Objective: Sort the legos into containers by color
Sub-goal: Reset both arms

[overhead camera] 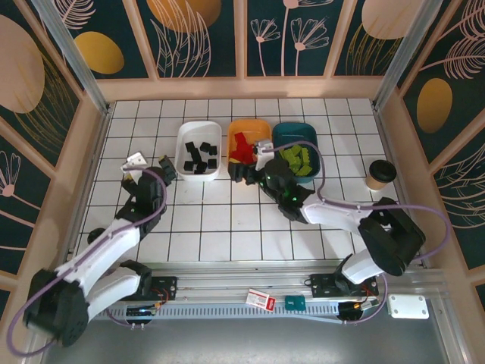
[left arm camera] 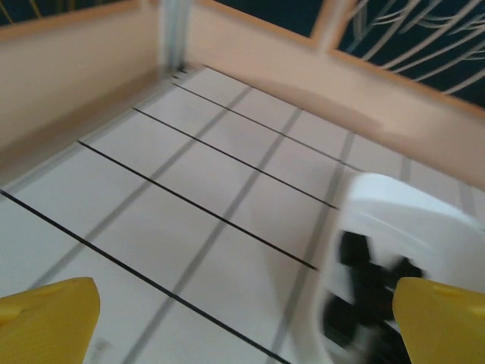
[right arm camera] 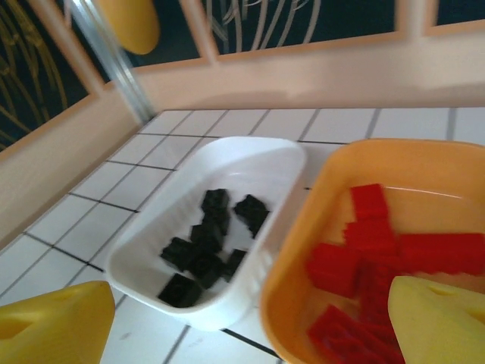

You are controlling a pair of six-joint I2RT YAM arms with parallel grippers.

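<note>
Sorting is being judged as at its closing step, since no loose brick is being seen on the tiled surface point(overhead camera: 227, 227) beyond the arm bases. Past that bare stretch, the left hand point(left arm camera: 242, 326) is being held released, its yellow fingertips point(left arm camera: 45, 318) spread wide with nothing between them, just to the left of the white tray point(right arm camera: 250, 159); its own view is blurred, so finer detail cannot be told. The right hand point(right arm camera: 246, 326) is likewise being held released and empty, poised at the near ends of the white tray and the orange tray point(right arm camera: 432, 163), roughly where the two are standing side by side. Farther on, the black legos point(right arm camera: 204, 246) are being contained in the white tray, the red legos point(right arm camera: 371, 243) in the orange tray, and the green legos point(overhead camera: 298, 161) in the teal tray point(overhead camera: 295, 127) at the right end of the row, just beside the orange one. A paper cup point(overhead camera: 380, 174) is being shown apart to the right. The next move is being judged as a check: if a brick is being hidden behind an arm or a tray, an open-handed descent, a pinch across its narrow sides and a lift to the matching tray are being called for; otherwise both arms are being asked to draw clear of the trays.
</note>
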